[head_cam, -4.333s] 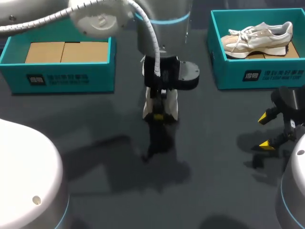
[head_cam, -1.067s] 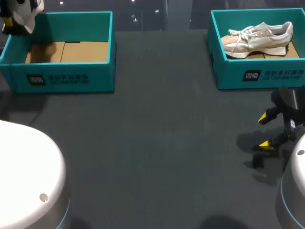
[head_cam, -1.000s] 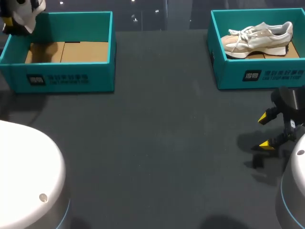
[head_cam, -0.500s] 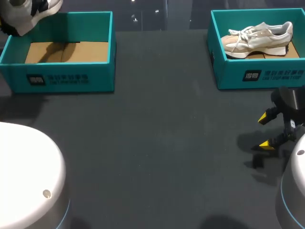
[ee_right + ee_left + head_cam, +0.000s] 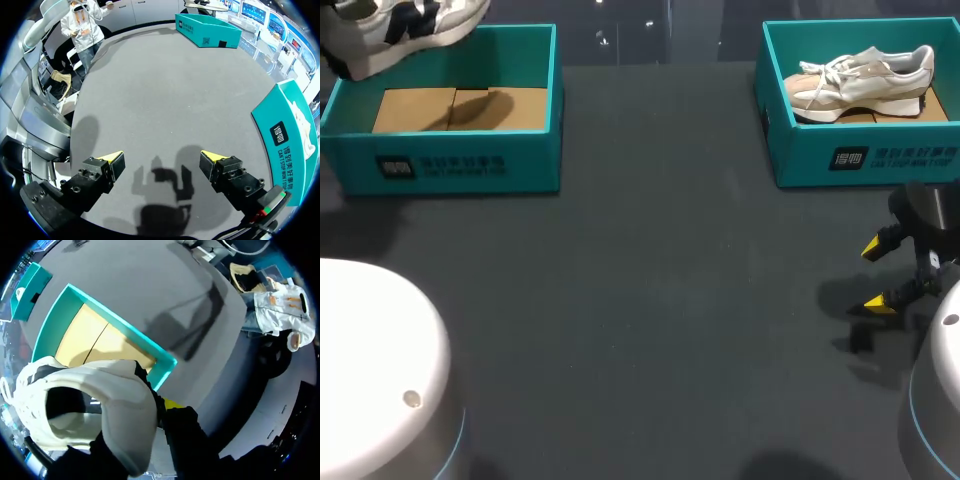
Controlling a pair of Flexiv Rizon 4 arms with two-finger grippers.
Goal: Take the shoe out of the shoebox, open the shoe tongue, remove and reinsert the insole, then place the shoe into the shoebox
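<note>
Left end effector [image 5: 167,405]: pinching white shoe [image 5: 415,30] by its heel, aloft above far-left corner of left box [image 5: 460,165].
Right end effector [image 5: 162,160]: spread, over surface [image 5: 650,300], near right box [image 5: 860,158].
Beige shoe [image 5: 860,78]: inside right box.

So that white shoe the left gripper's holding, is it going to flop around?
Probably light: the left gripper holds the white shoe by one edge of its opening alone. That soft-looking upper may flex, letting it pivot. It keeps its shape above the left shoebox, so likely not floppy.
</note>
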